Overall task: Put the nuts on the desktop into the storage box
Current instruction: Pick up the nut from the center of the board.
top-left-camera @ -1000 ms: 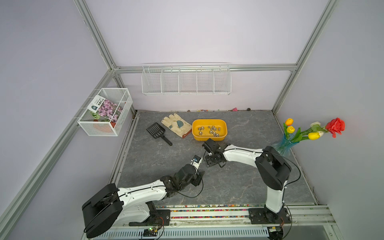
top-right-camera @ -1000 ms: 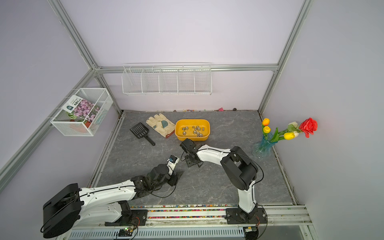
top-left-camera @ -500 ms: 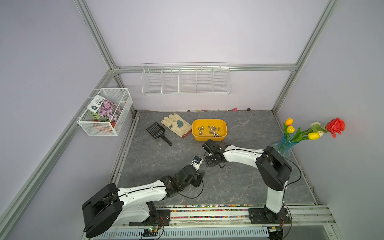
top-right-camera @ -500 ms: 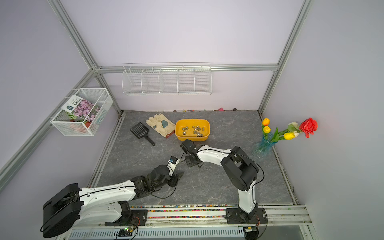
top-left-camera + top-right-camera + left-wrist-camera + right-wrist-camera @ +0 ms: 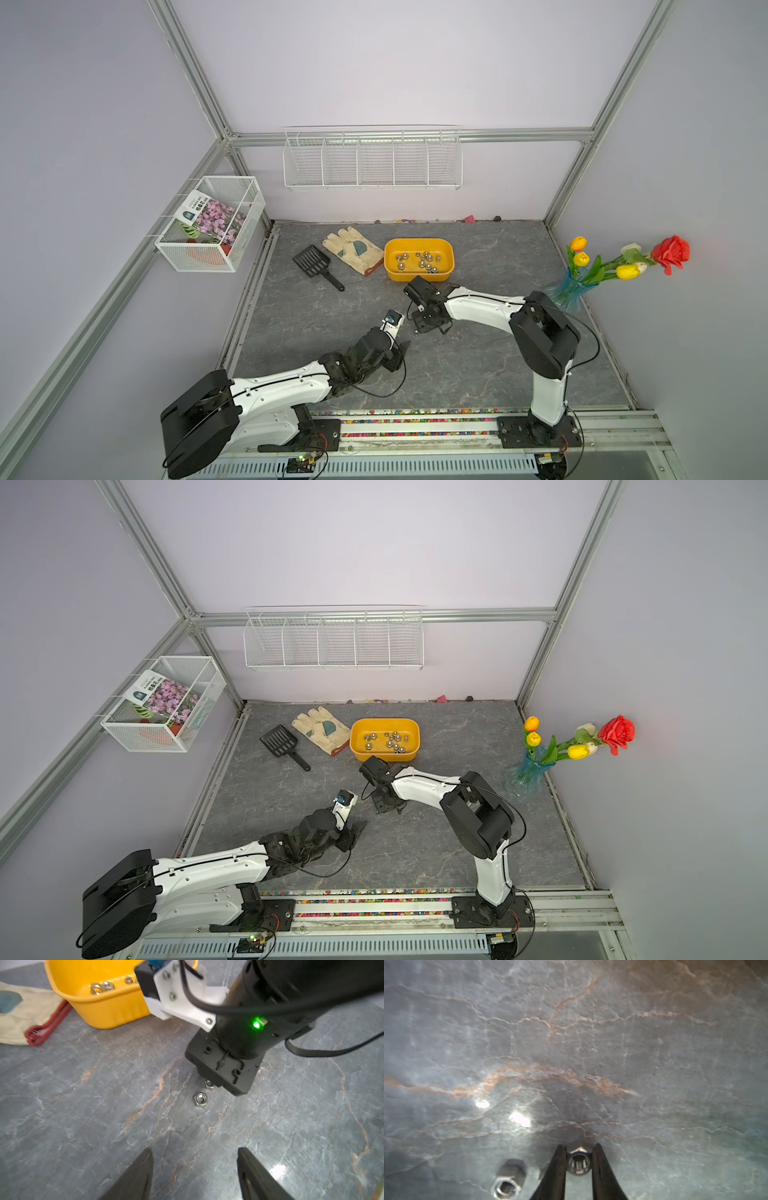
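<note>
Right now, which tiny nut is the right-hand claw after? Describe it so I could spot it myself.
Find the yellow storage box at the back of the grey desktop; just in front of it the right gripper points down at the surface. The gripped nut sits between its two black fingers. Unlike the loose nuts lying beside it, it is flanked by a finger on each side.

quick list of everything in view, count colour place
desktop: one, dark grey, under everything
storage box: one, yellow, desktop rear
boxed nuts: about twelve, silver, in storage box
gripped nut: one, silver, on desktop
free nuts: two, silver, beside it
glove: one, cream, left of box
scoop: one, black, left of glove
rack: one, white, back wall
basket: one, white, left wall
vase of flowers: one, blue, right edge
left gripper: one, black, open over desktop
right gripper: one, black, shut on gripped nut
</note>
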`<move>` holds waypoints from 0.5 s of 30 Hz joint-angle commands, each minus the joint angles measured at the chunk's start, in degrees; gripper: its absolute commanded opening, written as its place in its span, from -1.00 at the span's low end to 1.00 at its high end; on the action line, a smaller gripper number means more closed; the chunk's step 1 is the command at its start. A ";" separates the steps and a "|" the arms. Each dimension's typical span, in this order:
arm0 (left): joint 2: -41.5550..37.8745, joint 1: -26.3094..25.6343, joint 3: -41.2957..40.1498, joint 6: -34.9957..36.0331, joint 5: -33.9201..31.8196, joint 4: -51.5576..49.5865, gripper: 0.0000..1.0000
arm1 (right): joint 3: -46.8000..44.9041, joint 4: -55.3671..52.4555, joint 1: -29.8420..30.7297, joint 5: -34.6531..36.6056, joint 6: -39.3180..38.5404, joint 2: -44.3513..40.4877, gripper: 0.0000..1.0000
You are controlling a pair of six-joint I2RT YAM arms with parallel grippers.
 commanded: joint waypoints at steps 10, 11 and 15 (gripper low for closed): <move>3.43 4.04 5.05 7.19 -0.34 5.42 0.34 | 13.36 -8.19 -5.62 1.59 -5.61 -0.51 -0.61; 3.69 4.95 5.26 7.51 0.68 5.90 0.34 | 14.90 -8.74 -6.06 1.84 -5.89 0.02 -0.60; 5.36 8.12 6.93 9.87 2.80 7.60 0.34 | 22.00 -10.51 -8.48 1.12 -7.06 3.17 -0.60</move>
